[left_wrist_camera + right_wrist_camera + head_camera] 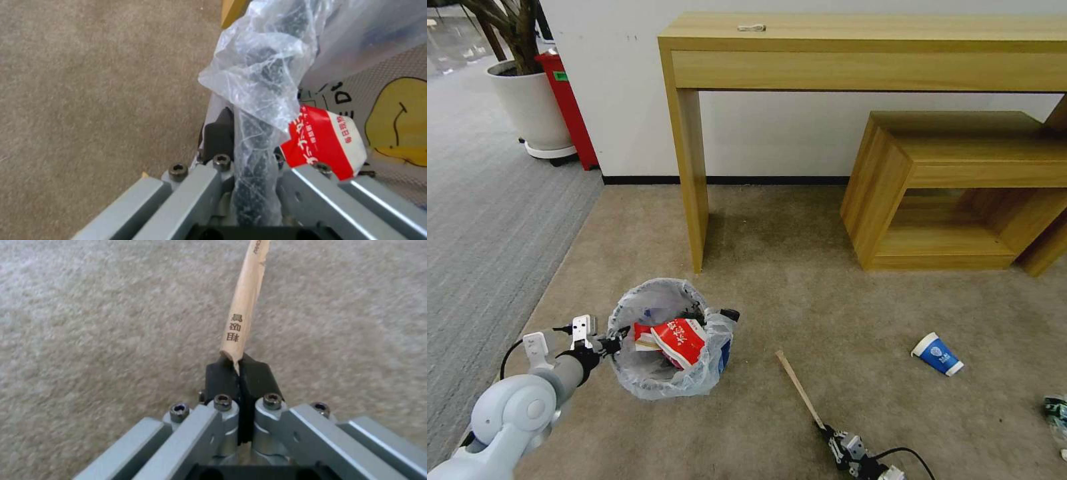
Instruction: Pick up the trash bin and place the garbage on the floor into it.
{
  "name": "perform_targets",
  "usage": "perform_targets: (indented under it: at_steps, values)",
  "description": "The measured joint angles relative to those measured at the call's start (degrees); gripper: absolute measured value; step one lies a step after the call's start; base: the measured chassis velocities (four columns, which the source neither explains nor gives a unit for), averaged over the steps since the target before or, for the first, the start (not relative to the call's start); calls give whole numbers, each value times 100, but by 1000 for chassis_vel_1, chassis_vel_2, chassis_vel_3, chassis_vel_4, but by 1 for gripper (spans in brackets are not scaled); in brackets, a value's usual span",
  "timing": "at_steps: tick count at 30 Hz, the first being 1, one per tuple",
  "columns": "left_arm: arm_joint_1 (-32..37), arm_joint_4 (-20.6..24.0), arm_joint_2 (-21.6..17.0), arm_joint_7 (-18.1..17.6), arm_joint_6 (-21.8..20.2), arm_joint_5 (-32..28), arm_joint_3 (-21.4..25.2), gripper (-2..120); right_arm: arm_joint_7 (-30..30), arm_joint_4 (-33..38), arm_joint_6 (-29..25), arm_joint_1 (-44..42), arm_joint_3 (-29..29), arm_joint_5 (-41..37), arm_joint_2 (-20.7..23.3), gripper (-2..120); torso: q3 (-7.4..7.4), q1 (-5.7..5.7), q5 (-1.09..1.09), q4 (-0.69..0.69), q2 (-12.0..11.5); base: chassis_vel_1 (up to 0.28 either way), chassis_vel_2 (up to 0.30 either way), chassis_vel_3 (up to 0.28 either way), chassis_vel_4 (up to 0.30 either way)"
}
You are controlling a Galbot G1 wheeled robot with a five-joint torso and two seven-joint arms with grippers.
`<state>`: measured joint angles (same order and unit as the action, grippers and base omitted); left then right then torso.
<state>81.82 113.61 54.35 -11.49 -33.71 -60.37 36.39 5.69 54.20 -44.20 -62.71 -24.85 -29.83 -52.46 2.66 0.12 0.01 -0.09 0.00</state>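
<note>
Presently the wooden stick (pixel 800 389) is held off the floor (pixel 800 287), far end aimed left toward the trash bin (pixel 667 340). The right end effector (pixel 834 437) pinches its near end; the left end effector (pixel 617 342) is clamped on the bin's left rim. Open carpet separates them; a cup (pixel 937 354) lies right.

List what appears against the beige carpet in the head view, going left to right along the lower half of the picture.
left gripper on the rim of the trash bin → red wrapper inside the bin → wooden stick, its near end in the right gripper → blue-white paper cup.
</note>
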Motion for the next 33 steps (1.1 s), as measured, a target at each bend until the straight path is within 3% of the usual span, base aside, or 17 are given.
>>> perform_targets:
  at_steps: [15, 23, 33]
  values:
    - [21, -57, -33, -22, -33, 132, -286, 0, 87, 666, -32, -444, 923, -88, 536, 0, 0, 0, 0, 0, 0, 0, 0, 0, 0]
    - [92, 53, -126, -211, -126, 15, -467, 0, 169, 1120, -48, -630, 1279, -102, 847, 0, 0, 0, -1, -1, 0, 0, 0, 0, 0]
    - [99, 267, -521, -539, -294, -459, -506, 0, 355, 1704, -114, -496, 1610, -14, 1290, 0, 0, 0, 0, 0, 0, 0, 0, 0, 0]
